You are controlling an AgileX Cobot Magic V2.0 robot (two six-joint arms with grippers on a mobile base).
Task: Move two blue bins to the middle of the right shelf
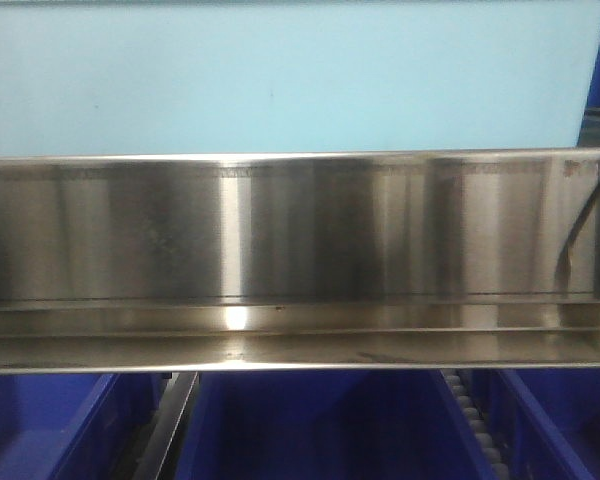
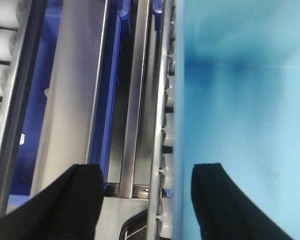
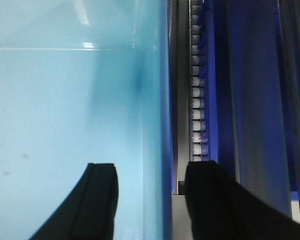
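From the front view I see the blue bin (image 1: 280,80) filling the far top of the picture, just above and behind the shiny rail of the right shelf middle (image 1: 300,230). I cannot tell whether its base already rests on that tier.

The left gripper (image 2: 147,170) is spread wide. One finger is outside the bin's left wall and the other is over its pale interior, with neither pressing on the wall. The right gripper (image 3: 151,167) is released in the same way, astride the right wall.

If the bin needs to go deeper, I would first pinch both rims evenly. Then I would push straight away from me at matched speed so it cannot skew against the roller track (image 2: 167,135) alongside. The outer fingers must stay out of the rollers.

Dark blue bins (image 1: 320,430) sit on the tier below. I judge one of them may be the second to move, though I cannot tell which.
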